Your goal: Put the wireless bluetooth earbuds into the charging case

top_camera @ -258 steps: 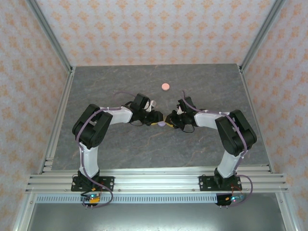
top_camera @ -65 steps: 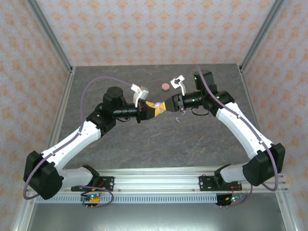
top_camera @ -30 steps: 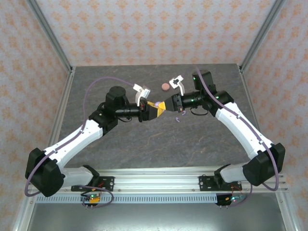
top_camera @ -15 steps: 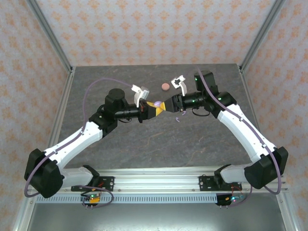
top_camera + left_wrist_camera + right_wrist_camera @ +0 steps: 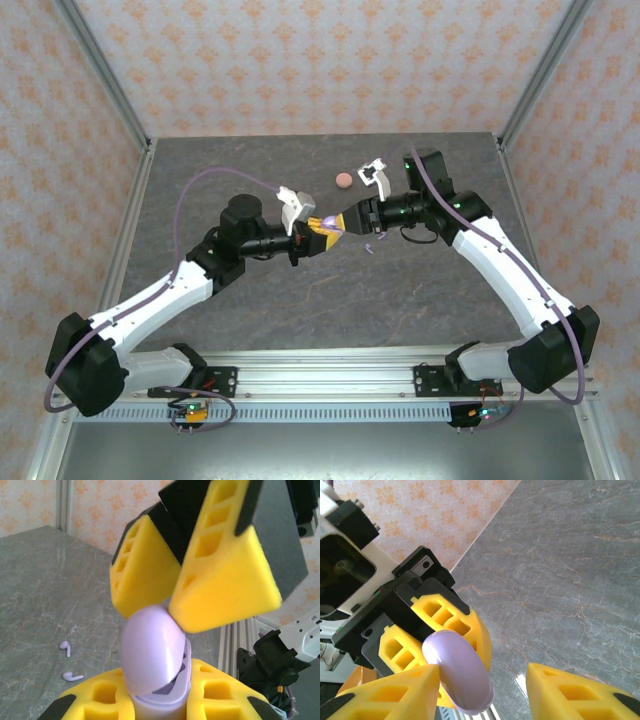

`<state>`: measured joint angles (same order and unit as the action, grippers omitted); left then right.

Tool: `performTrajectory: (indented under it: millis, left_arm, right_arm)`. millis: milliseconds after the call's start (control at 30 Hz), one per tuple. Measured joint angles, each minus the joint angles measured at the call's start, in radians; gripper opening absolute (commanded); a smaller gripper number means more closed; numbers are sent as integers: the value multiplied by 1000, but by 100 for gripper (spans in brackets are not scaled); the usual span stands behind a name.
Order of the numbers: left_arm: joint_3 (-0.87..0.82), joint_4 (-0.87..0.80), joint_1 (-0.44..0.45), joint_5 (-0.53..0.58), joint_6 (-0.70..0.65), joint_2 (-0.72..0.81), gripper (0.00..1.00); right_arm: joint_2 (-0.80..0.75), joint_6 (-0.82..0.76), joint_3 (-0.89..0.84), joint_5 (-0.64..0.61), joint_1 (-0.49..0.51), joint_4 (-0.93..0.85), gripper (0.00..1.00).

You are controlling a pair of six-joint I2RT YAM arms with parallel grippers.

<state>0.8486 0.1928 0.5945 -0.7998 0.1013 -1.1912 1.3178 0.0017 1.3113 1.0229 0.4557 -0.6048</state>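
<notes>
Left wrist view: my left pincer (image 5: 160, 705) is clamped on the base of the lilac charging case (image 5: 152, 650), which it holds above the table with the lid tipped ajar. Just beyond, my right pincer (image 5: 159, 614) stands spread, its yellow fingers (image 5: 225, 580) straddling the lid's tip, one touching it. Farther off, two lilac earbuds (image 5: 66, 649) lie on the grey table (image 5: 40, 590), near each other and well apart from the case. Top external view: a pink round case (image 5: 344, 180) lies behind both pincers.
</notes>
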Motion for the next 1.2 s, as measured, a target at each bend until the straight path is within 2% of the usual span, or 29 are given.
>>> performTrajectory:
  millis: [367, 567, 833, 933, 1067, 1200]
  left_arm:
    - [-45, -2, 34, 50, -119, 62, 4]
    - [-58, 0, 34, 93, -134, 72, 4]
    - [-90, 6, 34, 135, -136, 77, 4]
    - [-104, 6, 34, 150, -136, 89, 4]
    - [-109, 7, 34, 157, -136, 103, 3]
    - [-117, 11, 34, 158, -133, 110, 3]
  right_arm:
    - [-1, 0, 0, -19, 2, -2, 53]
    - [-10, 8, 0, -97, 2, -2, 56]
    - [-64, 43, 0, -288, 2, -2, 59]
    - [-69, 66, 0, -407, 2, -3, 59]
    - [-48, 105, 0, -568, -3, -29, 59]
    - [26, 154, -6, -663, -38, -56, 57]
